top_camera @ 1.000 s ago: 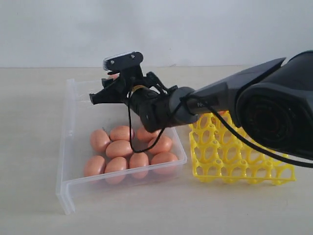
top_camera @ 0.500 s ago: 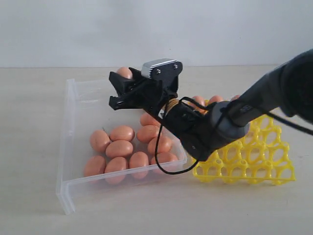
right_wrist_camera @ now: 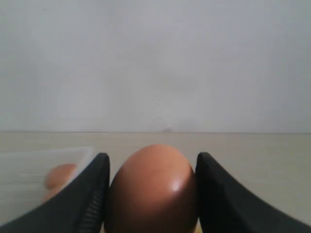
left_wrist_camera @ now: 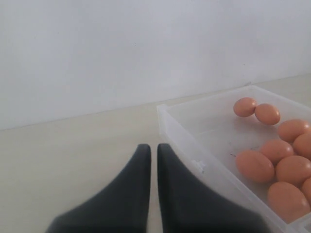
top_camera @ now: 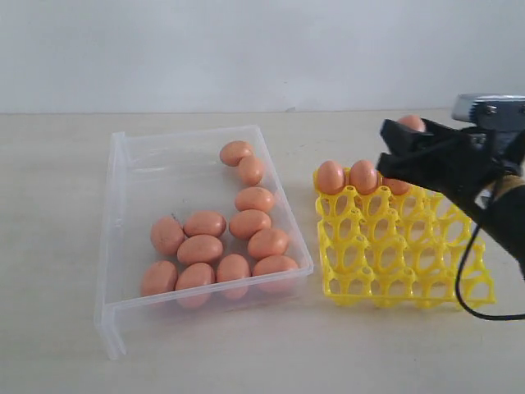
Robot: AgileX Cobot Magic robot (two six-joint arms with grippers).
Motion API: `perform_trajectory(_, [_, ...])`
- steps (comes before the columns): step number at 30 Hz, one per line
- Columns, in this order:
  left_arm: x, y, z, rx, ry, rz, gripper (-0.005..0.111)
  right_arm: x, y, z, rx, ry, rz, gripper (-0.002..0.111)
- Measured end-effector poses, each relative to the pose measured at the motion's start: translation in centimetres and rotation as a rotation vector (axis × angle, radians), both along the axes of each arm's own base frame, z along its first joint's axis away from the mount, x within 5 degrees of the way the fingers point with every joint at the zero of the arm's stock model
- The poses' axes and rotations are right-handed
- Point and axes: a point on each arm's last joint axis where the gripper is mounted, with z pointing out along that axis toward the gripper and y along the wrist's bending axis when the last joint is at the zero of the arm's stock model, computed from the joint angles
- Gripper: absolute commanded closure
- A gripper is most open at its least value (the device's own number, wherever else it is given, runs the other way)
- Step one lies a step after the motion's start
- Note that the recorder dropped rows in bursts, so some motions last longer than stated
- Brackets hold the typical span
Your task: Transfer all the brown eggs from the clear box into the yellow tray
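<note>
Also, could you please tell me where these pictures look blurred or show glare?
Exterior view: even, soft light, faint shadows; right wrist view: the held egg sits close and soft, with a small bright highlight; left wrist view: the shut left gripper is blurred up close, the brown eggs beyond it sharper.

Right gripper came up from far end of clear box with brown egg between jaws. Arm swung rightward, off box, out over yellow tray. Gripper ended above tray's far right part, egg carried along. Arm's bulk left middle of exterior view, uncovering box's far eggs and tray's back-row eggs.
</note>
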Motion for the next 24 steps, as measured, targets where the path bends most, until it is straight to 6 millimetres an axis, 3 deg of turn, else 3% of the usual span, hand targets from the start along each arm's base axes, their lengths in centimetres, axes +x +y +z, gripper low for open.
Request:
perform_trajectory(1, [0.0,0.0,0.0,0.000,0.000,0.000,0.103,-0.3,-2.3,-0.6,-0.012,0.031,-0.060,0.108])
perform_trajectory(3, [0.0,0.0,0.0,0.000,0.000,0.000,0.103,-0.5,-4.6,-0.9,-0.036,0.044,-0.064,0.108])
perform_trajectory(8, [0.0,0.0,0.0,0.000,0.000,0.000,0.103,-0.4,-9.1,-0.7,-0.092,0.033,-0.001,0.108])
perform_trajectory(12, [0.0,0.0,0.0,0.000,0.000,0.000,0.103,0.6,-9.2,-0.1,-0.148,-0.011,0.126,0.108])
perform_trajectory(14, [0.0,0.0,0.0,0.000,0.000,0.000,0.103,1.2,-8.8,-1.2,-0.130,0.022,0.209,0.108])
perform_trajectory(19, [0.0,0.0,0.0,0.000,0.000,0.000,0.103,2.3,-9.3,-4.4,-0.074,0.126,0.189,0.108])
perform_trajectory(24, [0.0,0.0,0.0,0.000,0.000,0.000,0.103,3.3,-9.5,-4.7,-0.054,0.128,0.185,0.108])
